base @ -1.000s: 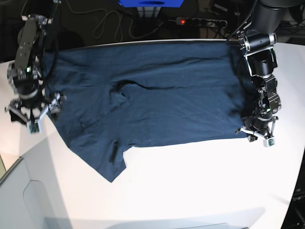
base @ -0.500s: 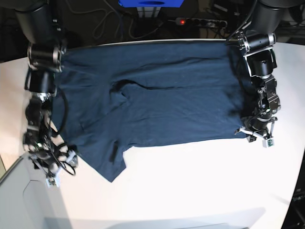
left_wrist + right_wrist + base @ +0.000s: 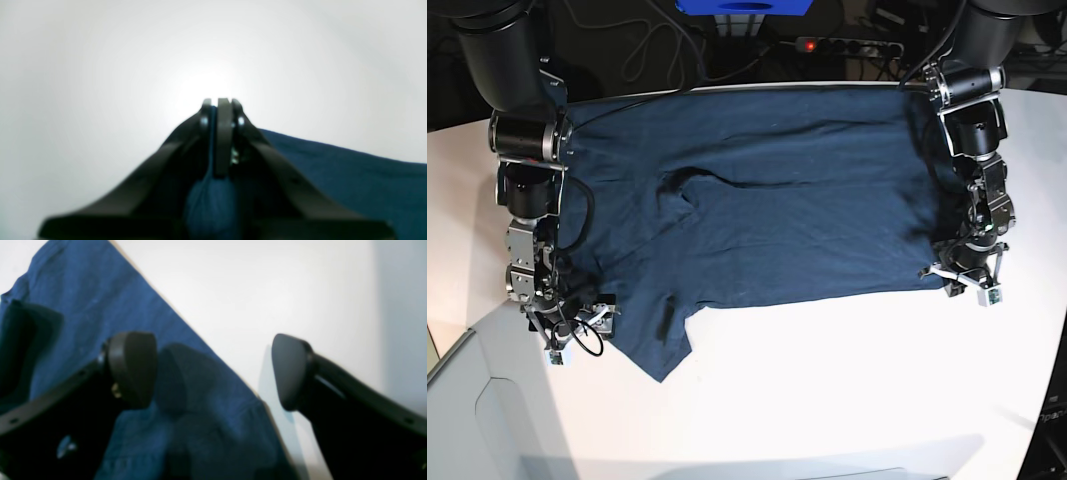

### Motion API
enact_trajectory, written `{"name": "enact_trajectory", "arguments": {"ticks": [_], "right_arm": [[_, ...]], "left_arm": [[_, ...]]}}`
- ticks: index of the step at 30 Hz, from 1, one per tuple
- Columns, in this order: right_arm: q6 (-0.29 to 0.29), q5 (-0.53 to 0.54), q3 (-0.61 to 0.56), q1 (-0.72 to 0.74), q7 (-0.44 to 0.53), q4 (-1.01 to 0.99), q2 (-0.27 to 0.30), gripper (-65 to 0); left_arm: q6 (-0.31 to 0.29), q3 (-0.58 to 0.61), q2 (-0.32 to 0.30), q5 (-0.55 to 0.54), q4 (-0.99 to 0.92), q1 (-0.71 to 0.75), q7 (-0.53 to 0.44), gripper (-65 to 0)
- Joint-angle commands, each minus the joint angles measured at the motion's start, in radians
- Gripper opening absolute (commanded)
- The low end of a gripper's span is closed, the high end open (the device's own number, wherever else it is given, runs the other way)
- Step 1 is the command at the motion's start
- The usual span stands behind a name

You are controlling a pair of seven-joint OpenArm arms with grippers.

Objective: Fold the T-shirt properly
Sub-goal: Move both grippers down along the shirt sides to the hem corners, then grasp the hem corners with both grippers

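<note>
The dark navy T-shirt (image 3: pixel 767 210) lies spread flat across the white table (image 3: pixel 847 400), with a sleeve pointing to the front left. My left gripper (image 3: pixel 964 281) is at the shirt's right front corner. In the left wrist view the gripper (image 3: pixel 220 110) is shut on a pinch of the T-shirt (image 3: pixel 350 166). My right gripper (image 3: pixel 575 325) is low at the shirt's left front edge. In the right wrist view the gripper (image 3: pixel 213 373) is open and empty, one finger over the T-shirt (image 3: pixel 100 300), the other over bare table.
A power strip (image 3: pixel 842 45) with a red light, cables and a blue box (image 3: pixel 742 6) lie behind the table's far edge. A pale grey tray-like surface (image 3: pixel 487 420) sits at the front left corner.
My right arm has swung from the shirt's far left side down to its left front edge, then shifted slightly in toward the cloth. The left arm has not moved.
</note>
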Motion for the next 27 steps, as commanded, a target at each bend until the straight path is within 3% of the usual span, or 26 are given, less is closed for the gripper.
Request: {"name": "enact_trajectory", "arguments": {"ticks": [1,6,13,15,20,27], "right_arm": [[0.005,0.008,-0.009,0.012,-0.007,0.009,0.008,-18.8],[0.005,0.008,-0.114,-0.023,-0.007,0.009,0.006,-41.4],[0.005,0.008,-0.143,-0.043,-0.011,0.012,0.009,-57.0],[0.005,0.008,-0.14,-0.043,-0.013,0.012,0.012,-65.0],[0.005,0.011,-0.132,-0.043,-0.005,0.032,0.014,-64.9],[0.005,0.011,-0.131,-0.186,-0.014,0.345,0.032,-64.9]], "left_arm": [[0.005,-0.001,-0.011,0.015,0.002,-0.005,0.044,-65.0],[0.005,0.002,-0.01,0.015,0.002,-0.005,0.046,-65.0],[0.005,-0.001,0.007,0.021,0.002,-0.003,0.047,-65.0],[0.005,0.002,0.009,0.021,0.002,-0.003,0.047,-65.0],[0.005,-0.001,0.012,0.015,0.006,0.011,0.047,-65.0],[0.005,-0.002,0.029,0.013,0.164,0.073,0.049,-65.0]]}}
